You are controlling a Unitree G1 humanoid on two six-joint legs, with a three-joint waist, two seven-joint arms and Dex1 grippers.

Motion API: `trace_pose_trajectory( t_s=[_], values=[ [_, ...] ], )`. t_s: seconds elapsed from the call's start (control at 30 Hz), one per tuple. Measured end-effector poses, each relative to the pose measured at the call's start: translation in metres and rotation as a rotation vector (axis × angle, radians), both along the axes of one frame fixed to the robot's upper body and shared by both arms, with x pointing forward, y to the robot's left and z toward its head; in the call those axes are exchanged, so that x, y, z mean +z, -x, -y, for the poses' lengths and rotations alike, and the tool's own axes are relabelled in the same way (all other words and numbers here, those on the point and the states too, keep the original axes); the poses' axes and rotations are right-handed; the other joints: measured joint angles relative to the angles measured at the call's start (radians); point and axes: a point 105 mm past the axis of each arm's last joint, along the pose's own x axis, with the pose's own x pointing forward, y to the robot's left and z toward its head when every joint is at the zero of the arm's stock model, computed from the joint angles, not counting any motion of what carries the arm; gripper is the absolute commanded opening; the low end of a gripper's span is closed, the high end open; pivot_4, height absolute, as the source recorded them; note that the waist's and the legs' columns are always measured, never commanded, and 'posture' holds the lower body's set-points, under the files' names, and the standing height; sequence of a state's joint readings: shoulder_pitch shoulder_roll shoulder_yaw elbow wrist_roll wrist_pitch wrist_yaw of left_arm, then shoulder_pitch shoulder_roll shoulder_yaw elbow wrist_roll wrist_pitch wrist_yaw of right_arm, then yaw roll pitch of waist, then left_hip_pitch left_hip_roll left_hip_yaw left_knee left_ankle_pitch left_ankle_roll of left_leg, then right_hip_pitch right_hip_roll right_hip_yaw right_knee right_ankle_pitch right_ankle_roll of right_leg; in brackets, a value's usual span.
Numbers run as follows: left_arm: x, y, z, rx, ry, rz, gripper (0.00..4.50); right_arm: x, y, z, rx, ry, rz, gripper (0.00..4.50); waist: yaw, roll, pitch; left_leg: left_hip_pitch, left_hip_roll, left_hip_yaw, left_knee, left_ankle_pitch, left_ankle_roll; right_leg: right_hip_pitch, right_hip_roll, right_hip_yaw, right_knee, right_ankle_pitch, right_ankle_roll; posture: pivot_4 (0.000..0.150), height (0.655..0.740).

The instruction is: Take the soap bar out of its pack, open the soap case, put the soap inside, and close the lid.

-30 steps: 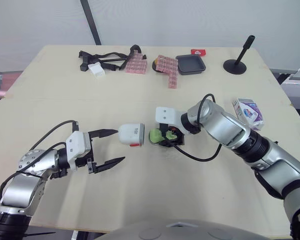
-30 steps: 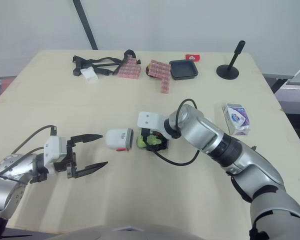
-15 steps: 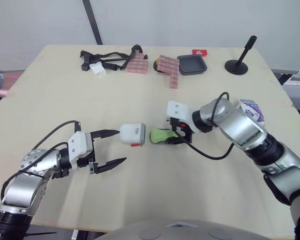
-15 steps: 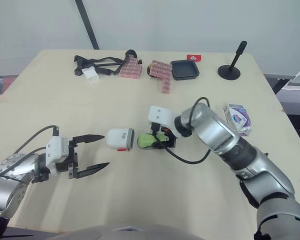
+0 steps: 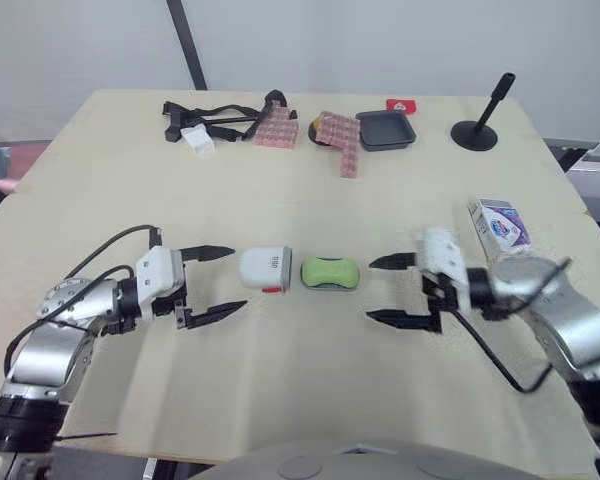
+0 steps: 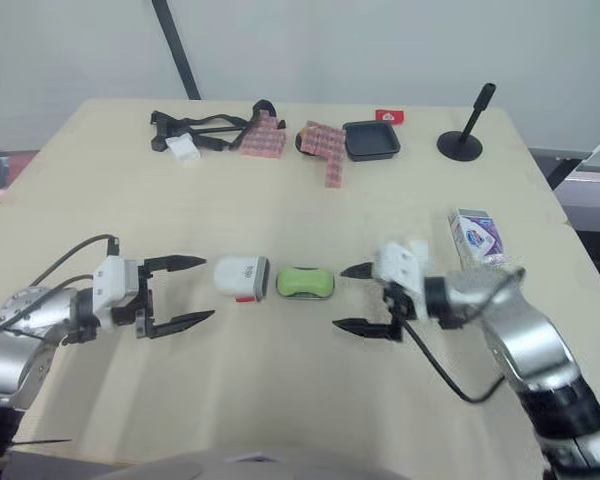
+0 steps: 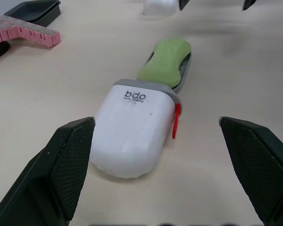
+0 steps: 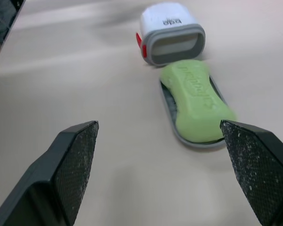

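The soap bar lies unwrapped near the middle of the counter. It is a pale green oval, slightly pinched at the waist, with raised lettering pressed into its top face. It rests flat on the shallow grey tray of the soap case, whose rim shows around its edge. Just beside it on the robot's left lies the white cover of the case, on its side. The cover has a grey rim, a small red tab and the print "bdo", and its open mouth faces the soap. Whether cover and tray touch cannot be told. The left gripper hovers just beside the cover's closed end, fingers spread wide and empty. The right gripper sits a little apart from the soap on the other side, fingers also wide and empty. The white and purple soap pack lies near the counter's right edge.
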State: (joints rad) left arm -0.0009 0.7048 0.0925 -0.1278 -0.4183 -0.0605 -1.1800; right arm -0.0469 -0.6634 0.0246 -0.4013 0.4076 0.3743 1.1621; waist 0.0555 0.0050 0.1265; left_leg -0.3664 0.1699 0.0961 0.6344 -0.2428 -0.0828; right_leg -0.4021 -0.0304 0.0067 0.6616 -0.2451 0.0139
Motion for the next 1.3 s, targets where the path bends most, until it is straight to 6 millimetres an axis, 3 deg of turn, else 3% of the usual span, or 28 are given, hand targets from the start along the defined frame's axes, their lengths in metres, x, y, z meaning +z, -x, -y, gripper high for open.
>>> trace_pose_trajectory(
  t_s=[0.1,0.23,0.37,0.5,0.77,1.3],
  values=[
    [0.001,-0.006,0.002,-0.019,-0.005,0.001,4.5,-0.003,0.015,0.01,-0.012,-0.1,0.037,4.43,-0.005,-0.001,-0.001,0.0,0.0,0.0,0.0,-0.001,0.003,0.0,-0.001,0.0,0.0,0.0,0.0,0.15,0.7374],
    [0.002,-0.011,0.002,-0.039,-0.032,0.002,4.5,-0.006,0.016,0.024,-0.119,-0.218,0.062,4.43,-0.013,-0.002,-0.002,0.0,0.0,0.0,0.0,-0.002,0.008,0.0,-0.002,-0.001,0.0,-0.003,-0.006,0.15,0.7374],
    [0.002,-0.015,0.001,-0.058,-0.051,0.002,4.5,-0.012,0.018,0.032,-0.164,-0.245,0.101,4.43,-0.014,-0.002,-0.002,0.0,0.0,-0.001,0.0,-0.002,0.01,0.0,-0.002,-0.003,0.0,-0.003,-0.007,0.15,0.7374],
    [0.006,-0.03,-0.006,-0.118,-0.161,0.024,4.5,-0.031,0.03,0.039,-0.171,-0.229,0.09,4.43,-0.008,-0.002,-0.002,0.001,-0.001,-0.001,0.001,-0.002,0.011,0.0,-0.003,-0.005,0.001,-0.004,-0.009,0.15,0.7374],
    [0.012,-0.051,-0.005,-0.207,-0.275,0.036,4.5,-0.036,0.031,0.035,-0.148,-0.217,0.105,4.43,-0.019,-0.002,-0.003,0.0,-0.001,-0.002,0.0,-0.001,0.013,0.0,-0.004,-0.006,0.002,-0.006,-0.011,0.15,0.7374],
    [0.0,-0.055,0.004,-0.297,-0.378,-0.086,4.5,-0.036,0.028,0.04,-0.164,-0.192,0.122,4.43,-0.019,-0.002,-0.003,-0.002,-0.001,-0.002,0.0,-0.001,0.014,0.0,-0.005,-0.008,0.002,-0.006,-0.011,0.15,0.7374]
  ],
)
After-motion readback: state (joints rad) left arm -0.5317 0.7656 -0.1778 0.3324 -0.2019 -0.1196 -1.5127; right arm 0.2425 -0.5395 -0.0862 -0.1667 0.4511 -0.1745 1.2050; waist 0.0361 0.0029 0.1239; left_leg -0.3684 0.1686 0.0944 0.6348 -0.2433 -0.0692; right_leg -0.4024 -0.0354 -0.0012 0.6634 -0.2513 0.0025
